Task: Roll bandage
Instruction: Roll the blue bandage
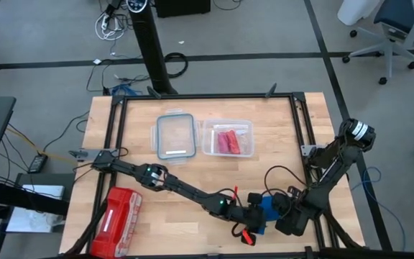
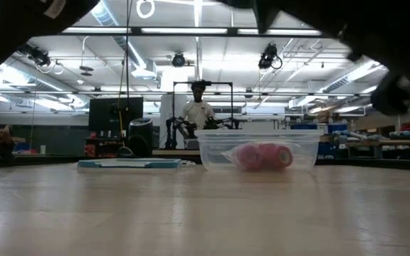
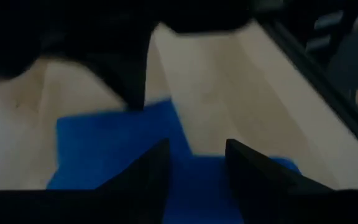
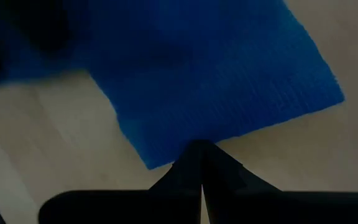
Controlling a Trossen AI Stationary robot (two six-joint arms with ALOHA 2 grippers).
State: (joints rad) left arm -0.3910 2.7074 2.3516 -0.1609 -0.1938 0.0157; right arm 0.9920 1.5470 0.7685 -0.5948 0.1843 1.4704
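The bright blue bandage (image 1: pixel 269 208) lies on the wooden table near its front edge, between my two grippers. In the left wrist view the bandage (image 3: pixel 114 146) lies flat on the wood. My left gripper (image 3: pixel 197 165) comes in from the table's left. Its fingers stand apart and blue cloth shows between them. My right gripper (image 4: pixel 201 155) comes in from the right and is shut at the bandage's edge (image 4: pixel 185 140). The low view shows neither the bandage nor the grippers. My left gripper has one finger (image 3: pixel 157 168) on either side of a stretch of the bandage (image 3: pixel 197 180); I cannot tell whether they touch it. My right gripper has its closed fingertips (image 4: pixel 194 155) on the edge of the flat strip (image 4: pixel 166 152), slanting down from the table's right. One layer or several, I cannot tell. The strip lies on the table.
At the back are a loose clear lid and a clear tub (image 1: pixel 244 128) with red-pink rolls (image 1: pixel 227 140). A red zip pouch (image 1: pixel 117 219) lies at the front left. Dark frame rails (image 1: pixel 207 96) border the table. A person (image 2: pixel 198 110) stands far behind.
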